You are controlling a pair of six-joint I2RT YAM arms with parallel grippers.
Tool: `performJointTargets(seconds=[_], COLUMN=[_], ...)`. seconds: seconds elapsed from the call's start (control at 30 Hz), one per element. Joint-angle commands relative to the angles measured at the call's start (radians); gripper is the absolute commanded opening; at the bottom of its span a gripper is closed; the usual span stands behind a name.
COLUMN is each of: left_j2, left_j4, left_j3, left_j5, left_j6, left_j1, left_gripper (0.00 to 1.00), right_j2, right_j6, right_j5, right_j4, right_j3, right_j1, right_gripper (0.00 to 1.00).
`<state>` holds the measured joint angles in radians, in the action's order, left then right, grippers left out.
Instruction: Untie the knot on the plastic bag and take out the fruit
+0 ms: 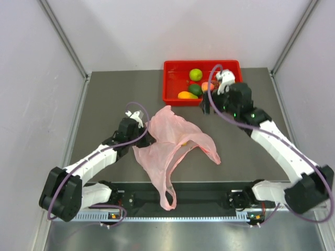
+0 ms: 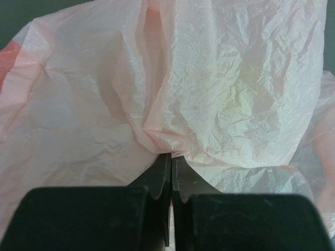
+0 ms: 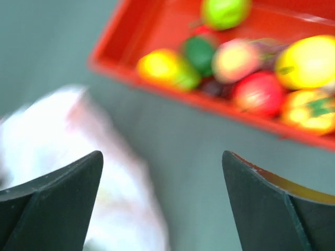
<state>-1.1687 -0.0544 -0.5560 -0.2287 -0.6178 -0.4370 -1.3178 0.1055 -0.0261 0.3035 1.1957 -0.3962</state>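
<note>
You are closing in on the finish, the plastic bag (image 1: 167,137) lying slack and untied on the worktop (image 1: 104,104), your left claw (image 2: 171,157) clenching its film, your right claw (image 3: 162,172) hanging released beside the red tray (image 1: 172,65) of fruit (image 1: 195,74), one yellowish lump seemingly left in the bag.

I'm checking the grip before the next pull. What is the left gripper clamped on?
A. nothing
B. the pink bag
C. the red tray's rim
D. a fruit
B: in the left wrist view, the left gripper has its jaws shut on a bunched fold of the bag.
</note>
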Motion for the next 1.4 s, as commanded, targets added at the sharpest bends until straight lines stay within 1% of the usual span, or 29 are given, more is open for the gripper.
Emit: performJointTargets(seconds=[0.0,0.03,0.1,0.13,0.2,0.23,0.27,0.3,0.33,0.4,0.5,0.53,0.57,0.63,0.7,0.73,0.8,0.83,0.9,0.93,1.03,1.23,1.37], left_j2=[0.003,0.003,0.000,-0.003,-0.012,-0.016,-0.025,-0.028,-0.032,-0.042,-0.055,-0.060,-0.065,-0.063,-0.066,-0.066,-0.071,-0.071,-0.074,-0.075,-0.080,-0.105,-0.114], left_j4=[0.028,0.031,0.033,0.030,0.031,0.031,0.033,0.034,0.037,0.044,0.044,0.044,0.042,0.038,0.037,0.034,0.030,0.025,0.024,0.022,0.019,0.025,0.028], left_j3=[-0.048,-0.048,-0.050,-0.051,-0.055,-0.056,-0.058,-0.061,-0.061,-0.065,-0.077,-0.082,-0.085,-0.096,-0.101,-0.102,-0.108,-0.111,-0.116,-0.116,-0.120,-0.131,-0.136], left_j5=[-0.018,-0.017,-0.011,-0.011,-0.005,-0.001,-0.001,-0.001,0.000,-0.004,-0.006,-0.006,-0.006,-0.006,-0.004,-0.004,-0.003,-0.003,-0.001,0.000,0.009,0.000,0.000], left_j6=[0.009,0.007,0.006,0.007,0.007,0.006,0.004,0.004,0.003,-0.003,-0.003,-0.002,-0.003,-0.002,0.001,0.003,0.006,0.009,0.012,0.016,0.027,0.035,0.036], left_j1=[0.003,0.003,0.004,0.004,0.004,0.004,0.004,0.004,0.004,0.004,0.004,0.003,0.003,0.004,0.003,0.003,0.003,0.004,0.004,0.004,0.004,0.004,0.004], left_gripper=[0.00,0.00,0.00,0.00,0.00,0.00,0.00,0.00,0.00,0.00,0.00,0.00,0.00,0.00,0.00,0.00,0.00,0.00,0.00,0.00,0.00,0.00,0.00], right_j2=[0.147,0.208,0.253,0.285,0.316,0.345,0.359,0.368,0.374,0.353,0.270,0.220,0.191,0.119,0.068,0.019,-0.027,-0.065,-0.093,-0.113,-0.148,-0.260,-0.348], right_j6=[-0.036,-0.036,-0.040,-0.036,0.000,0.014,0.043,0.052,0.062,0.079,0.085,0.086,0.089,0.089,0.086,0.080,0.072,0.069,0.071,0.074,0.048,0.005,0.014], right_j5=[-0.115,-0.127,-0.124,-0.112,-0.103,-0.103,-0.088,-0.089,-0.089,-0.080,-0.046,-0.037,-0.025,-0.005,0.061,0.083,0.149,0.181,0.274,0.328,0.374,0.379,0.282], right_j4=[-0.018,-0.014,0.006,0.019,0.013,-0.001,-0.044,-0.078,-0.107,-0.160,-0.228,-0.281,-0.297,-0.378,-0.412,-0.440,-0.460,-0.468,-0.498,-0.512,-0.566,-0.678,-0.708], right_j3=[-0.183,-0.215,-0.287,-0.304,-0.373,-0.399,-0.427,-0.489,-0.517,-0.556,-0.574,-0.578,-0.579,-0.579,-0.570,-0.565,-0.538,-0.530,-0.509,-0.505,-0.489,-0.444,-0.403], right_j1=[-0.102,-0.165,-0.234,-0.298,-0.349,-0.399,-0.424,-0.446,-0.481,-0.509,-0.559,-0.573,-0.573,-0.578,-0.578,-0.578,-0.578,-0.578,-0.576,-0.576,-0.572,-0.552,-0.506], right_gripper=[0.89,0.79,0.69,0.52,0.26,0.13,0.00,0.00,0.00,0.00,0.00,0.03,0.13,0.16,0.29,0.42,0.55,0.67,0.80,0.88,1.00,1.00,1.00])
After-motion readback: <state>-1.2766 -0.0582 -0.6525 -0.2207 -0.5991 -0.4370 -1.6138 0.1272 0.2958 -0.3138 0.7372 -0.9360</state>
